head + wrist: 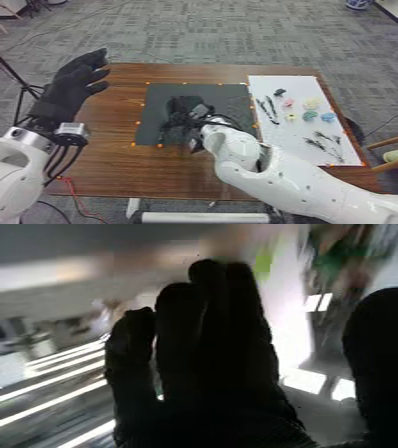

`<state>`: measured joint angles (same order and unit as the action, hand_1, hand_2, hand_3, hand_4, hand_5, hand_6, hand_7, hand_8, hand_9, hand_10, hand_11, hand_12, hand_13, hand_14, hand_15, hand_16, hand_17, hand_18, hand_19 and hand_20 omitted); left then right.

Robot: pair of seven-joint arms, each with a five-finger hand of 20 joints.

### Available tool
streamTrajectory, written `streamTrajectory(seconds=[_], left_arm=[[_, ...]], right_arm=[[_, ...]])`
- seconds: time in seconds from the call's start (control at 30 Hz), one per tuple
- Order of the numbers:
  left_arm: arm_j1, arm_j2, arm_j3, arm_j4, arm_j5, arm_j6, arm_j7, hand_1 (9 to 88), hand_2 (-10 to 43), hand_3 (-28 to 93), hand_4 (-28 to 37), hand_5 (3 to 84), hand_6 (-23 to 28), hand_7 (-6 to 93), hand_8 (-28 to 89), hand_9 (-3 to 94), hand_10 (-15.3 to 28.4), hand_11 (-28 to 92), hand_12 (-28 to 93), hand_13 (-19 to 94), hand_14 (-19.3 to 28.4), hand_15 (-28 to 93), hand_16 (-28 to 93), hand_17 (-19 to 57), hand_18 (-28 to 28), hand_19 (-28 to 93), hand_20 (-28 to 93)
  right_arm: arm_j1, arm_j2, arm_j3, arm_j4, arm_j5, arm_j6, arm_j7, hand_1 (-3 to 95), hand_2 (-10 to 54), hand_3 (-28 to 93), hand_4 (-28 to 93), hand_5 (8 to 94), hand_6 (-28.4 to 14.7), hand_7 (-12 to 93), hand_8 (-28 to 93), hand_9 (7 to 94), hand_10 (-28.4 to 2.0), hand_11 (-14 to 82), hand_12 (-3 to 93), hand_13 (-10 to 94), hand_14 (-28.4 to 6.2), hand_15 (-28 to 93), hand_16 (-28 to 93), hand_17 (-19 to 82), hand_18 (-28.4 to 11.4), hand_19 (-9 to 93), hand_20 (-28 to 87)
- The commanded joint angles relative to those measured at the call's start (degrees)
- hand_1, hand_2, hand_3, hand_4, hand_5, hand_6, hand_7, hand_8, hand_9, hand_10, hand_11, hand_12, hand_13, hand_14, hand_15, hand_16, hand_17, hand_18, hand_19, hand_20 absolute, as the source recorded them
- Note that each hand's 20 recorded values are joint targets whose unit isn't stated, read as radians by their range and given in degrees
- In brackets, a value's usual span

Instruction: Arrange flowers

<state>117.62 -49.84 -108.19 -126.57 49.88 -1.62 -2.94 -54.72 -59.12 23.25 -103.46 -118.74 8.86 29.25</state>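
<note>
While flowers lie on a white sheet, the right hand is over the dark mat

In the head view, the pink, pale-yellow, teal, blue and small yellow flowers sit on the white sheet, between dark sprigs and further sprigs. Sheet and dark mat lie side by side on the brown desk. The left hand is released beside the mat, fingers extended.

In the right wrist view, the right hand is released, fingers straight, thumb apart; the background is blurred.
</note>
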Motion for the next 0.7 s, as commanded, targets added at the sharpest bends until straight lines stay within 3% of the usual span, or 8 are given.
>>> streamTrajectory(seconds=[0.03, 0.17, 0.4, 0.6, 0.7], left_arm=[[4.99, -2.31, -2.56, -1.59, 0.18, 1.80, 0.59, 24.5, -5.4, 66, -28.3, 19.2, 1.5, 19.9, -10, 13.3, 8.4, 17, 20, 4, 11.4, 40, -5, -12.5, 18.5, 37, 11], [7.12, -3.27, -3.78, -2.30, 0.25, 2.13, 0.75, 24.5, -5.4, 66, -28.3, 19.2, 1.5, 19.9, -10, 13.3, 8.4, 17, 20, 4, 11.4, 40, -5, -12.4, 18.5, 37, 11], [6.48, -3.28, -2.82, -2.01, 0.55, 1.44, 0.58, 24.6, -5.3, 66, -28.3, 19.2, 1.5, 19.9, -10, 13.3, 8.4, 17, 20, 4, 11.4, 40, -5, -12.5, 18.5, 37, 11], [7.41, -3.56, -3.57, -2.17, 0.34, 1.60, 0.36, 24.6, -5.3, 66, -28.3, 19.1, 1.5, 19.8, -9, 13.3, 8.4, 17, 20, 4, 11.4, 40, -5, -12.5, 18.4, 37, 11], [7.79, -3.55, -3.78, -2.20, 0.29, 1.87, 0.35, 24.5, -5.3, 66, -28.3, 19.1, 1.5, 19.9, -9, 13.3, 8.3, 17, 20, 4, 11.4, 40, -5, -12.5, 18.4, 37, 11]], right_arm=[[-16.82, 20.19, 21.45, -6.28, -3.01, 7.88, 4.77, 17.9, -9.5, 84, -28, 43.7, -8.2, 23, -10, 45.6, -14.9, 23.5, 23.6, 49, -13.6, 73, 31, 24, -23.0, 80, 55], [-25.39, 22.46, 31.48, -7.54, -2.31, 2.85, 8.01, 17.4, -9.5, 80, -28, 38.1, -11.3, 16, -8, 40.8, -16.5, 18.6, 22.4, 45, -14.2, 72, 28, 23, -23.3, 80, 55], [-44.05, 28.76, 48.02, -11.07, -3.34, -0.77, 11.70, 20.6, -9.5, 73, -28, 33.0, -14.3, 10, -6, 35.3, -18.5, 12.7, 21.3, 39, -15.4, 70, 25, 20, -23.6, 78, 55], [-57.92, 27.66, 60.89, -14.66, -4.53, -7.08, 14.48, 20.4, -9.5, 74, -28, 33.1, -14.6, 10, -5, 36.2, -19.1, 12.2, 21.2, 39, -15.2, 69, 24, 20, -23.7, 77, 55], [-63.22, 26.62, 65.71, -16.10, -3.89, -8.24, 14.96, 20.2, -9.5, 74, -28, 35.0, -15.1, 10, -5, 40.8, -17.7, 16.9, 22.2, 41, -14.7, 69, 23, 20, -23.6, 76, 55]])
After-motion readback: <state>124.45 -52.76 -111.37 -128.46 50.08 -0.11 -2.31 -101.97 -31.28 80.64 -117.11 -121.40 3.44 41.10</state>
